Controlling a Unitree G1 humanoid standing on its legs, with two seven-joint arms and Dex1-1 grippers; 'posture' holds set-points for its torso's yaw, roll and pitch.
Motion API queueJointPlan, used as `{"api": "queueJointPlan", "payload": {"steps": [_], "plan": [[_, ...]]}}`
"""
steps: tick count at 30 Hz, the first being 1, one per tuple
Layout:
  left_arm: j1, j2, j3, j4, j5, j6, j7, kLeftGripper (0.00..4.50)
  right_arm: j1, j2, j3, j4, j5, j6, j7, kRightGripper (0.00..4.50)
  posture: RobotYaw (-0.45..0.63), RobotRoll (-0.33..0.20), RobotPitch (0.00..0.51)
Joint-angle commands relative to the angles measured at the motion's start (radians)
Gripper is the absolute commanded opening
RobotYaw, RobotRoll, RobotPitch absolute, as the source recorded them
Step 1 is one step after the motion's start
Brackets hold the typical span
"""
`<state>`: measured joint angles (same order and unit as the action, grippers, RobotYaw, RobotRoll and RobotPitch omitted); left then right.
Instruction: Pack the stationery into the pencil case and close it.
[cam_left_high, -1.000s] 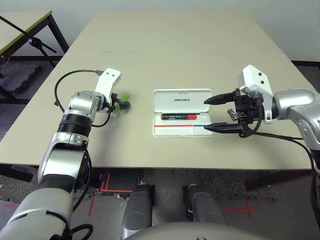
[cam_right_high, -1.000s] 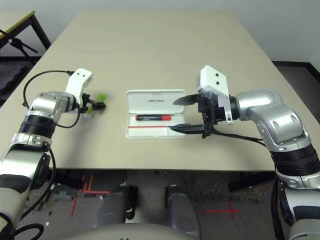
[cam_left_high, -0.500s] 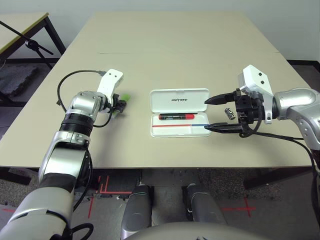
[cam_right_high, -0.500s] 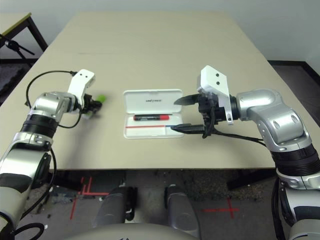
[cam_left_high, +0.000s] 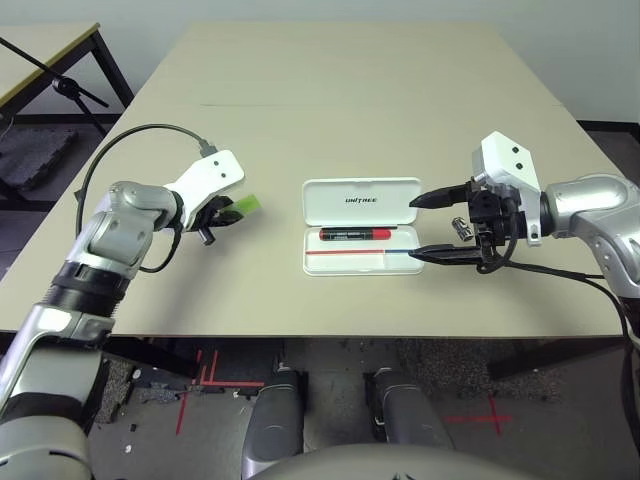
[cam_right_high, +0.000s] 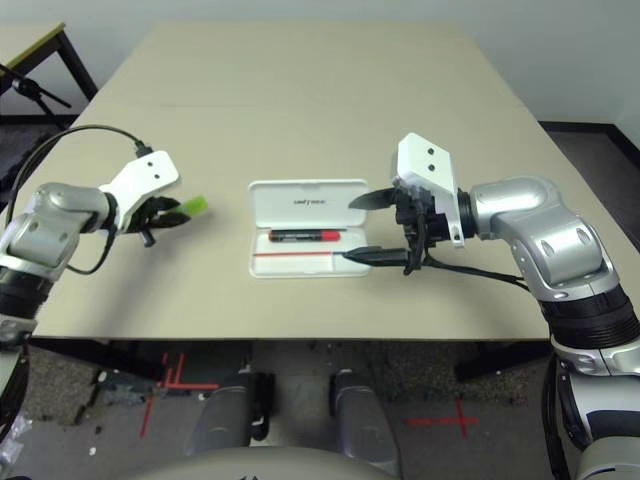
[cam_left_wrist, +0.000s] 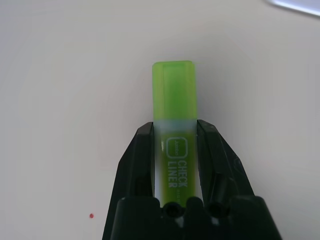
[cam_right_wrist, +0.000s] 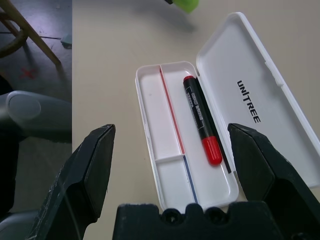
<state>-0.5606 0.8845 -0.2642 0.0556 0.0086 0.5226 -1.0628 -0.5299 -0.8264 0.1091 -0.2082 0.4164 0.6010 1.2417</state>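
Note:
The white pencil case (cam_left_high: 362, 200) lies open at the table's middle, its lid flat behind the tray. The black marker with the red cap (cam_left_high: 355, 234) lies in the tray's rear compartment (cam_right_wrist: 201, 120). My left gripper (cam_left_high: 225, 212) is shut on the lime-green highlighter (cam_left_wrist: 172, 100), which it holds just above the table to the left of the case (cam_left_high: 246, 206). My right gripper (cam_left_high: 418, 227) stands open at the case's right end, one finger on each side of that end (cam_right_wrist: 172, 131). A tiny silver-and-black metal piece (cam_left_high: 460, 226) lies on the table between its fingers.
The tan table (cam_left_high: 350, 90) has bare surface behind and to both sides of the case. A second table's edge (cam_left_high: 40, 55) and a black stand (cam_left_high: 70, 88) are off to the far left, beyond the table.
My left gripper has closed on the highlighter and raised it off the table, with the forearm swung outward to the left. The right arm and the case have stayed put.

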Motion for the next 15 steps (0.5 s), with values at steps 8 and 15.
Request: {"api": "queueJointPlan", "payload": {"steps": [8,15], "plan": [[0.03,-0.029,-0.056,-0.31,-0.068,0.038,-0.121,1.08,0.011,-0.035,0.017,-0.008,0.002,0.013,0.03,4.5,0.01,0.0,0.107],[-0.05,-0.115,-0.134,-0.325,-0.051,0.057,-0.116,1.08,0.024,-0.088,0.036,0.005,-0.033,0.005,0.05,4.5,0.01,0.0,0.107]]}}
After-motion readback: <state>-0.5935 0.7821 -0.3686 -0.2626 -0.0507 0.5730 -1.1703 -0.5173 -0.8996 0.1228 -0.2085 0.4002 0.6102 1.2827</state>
